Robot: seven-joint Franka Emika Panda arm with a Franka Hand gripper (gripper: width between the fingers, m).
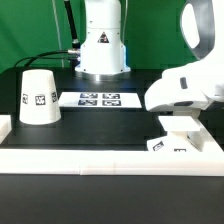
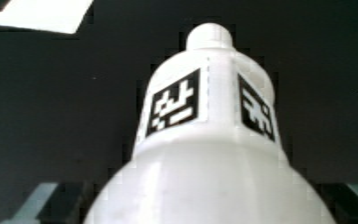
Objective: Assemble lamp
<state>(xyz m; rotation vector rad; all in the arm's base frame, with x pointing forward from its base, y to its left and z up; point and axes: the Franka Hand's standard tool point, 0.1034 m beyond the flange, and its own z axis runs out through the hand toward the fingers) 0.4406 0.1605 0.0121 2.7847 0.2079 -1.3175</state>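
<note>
The white bulb (image 2: 202, 120) fills the wrist view, its narrow end pointing away from the camera, with square tags on its neck. My gripper (image 2: 194, 208) is shut on its wide round head; dark fingers (image 2: 44, 200) show at either side. In the exterior view the gripper (image 1: 178, 122) hangs low at the right, just above the flat base (image 1: 168, 146), which carries tags. The bulb itself is hidden by the hand there. The cone shade (image 1: 38, 97) stands wide end down at the exterior view's left, apart from everything.
The marker board (image 1: 100, 98) lies flat at the back middle, in front of the arm's pedestal (image 1: 101, 50). A low white wall (image 1: 100, 158) runs along the front and sides of the black table. A white corner (image 2: 30, 15) shows in the wrist view.
</note>
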